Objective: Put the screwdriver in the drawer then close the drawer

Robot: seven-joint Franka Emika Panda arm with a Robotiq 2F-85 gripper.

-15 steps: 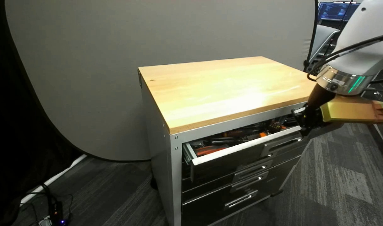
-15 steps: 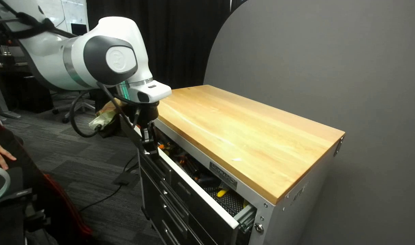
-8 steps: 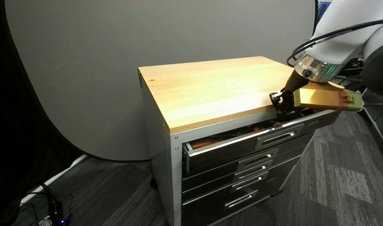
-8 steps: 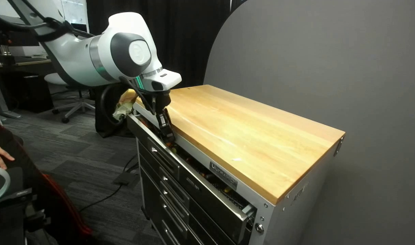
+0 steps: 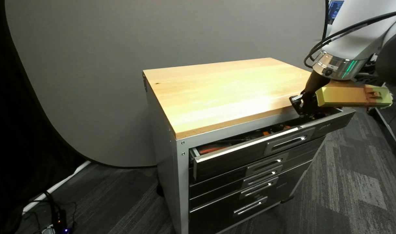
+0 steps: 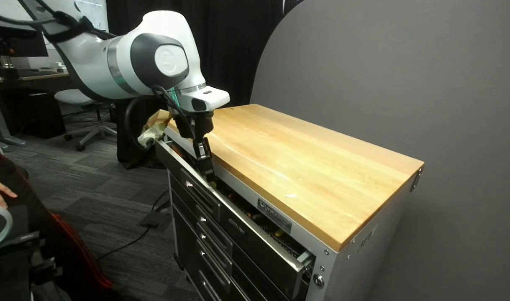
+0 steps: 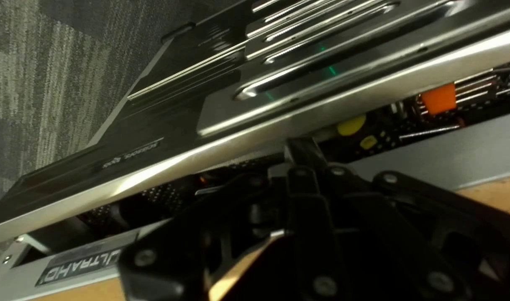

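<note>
At lower left in the wrist view, one plate (image 7: 82, 263) reads ULTRAHD upside down. Next, the drawer (image 7: 255, 140), partly open, topmost of five; all five bar handles (image 5: 287, 143) show whole in an exterior view. Then the gripper (image 7: 303, 146): clenched, tips together at the drawer's opening, too dark to judge in both exterior views; whether it touches the front is unclear. Rightmost, two yellow patches (image 7: 351, 125) and one orange piece (image 7: 439, 100) lie inside; whether these include the screwdriver I cannot tell.
</note>
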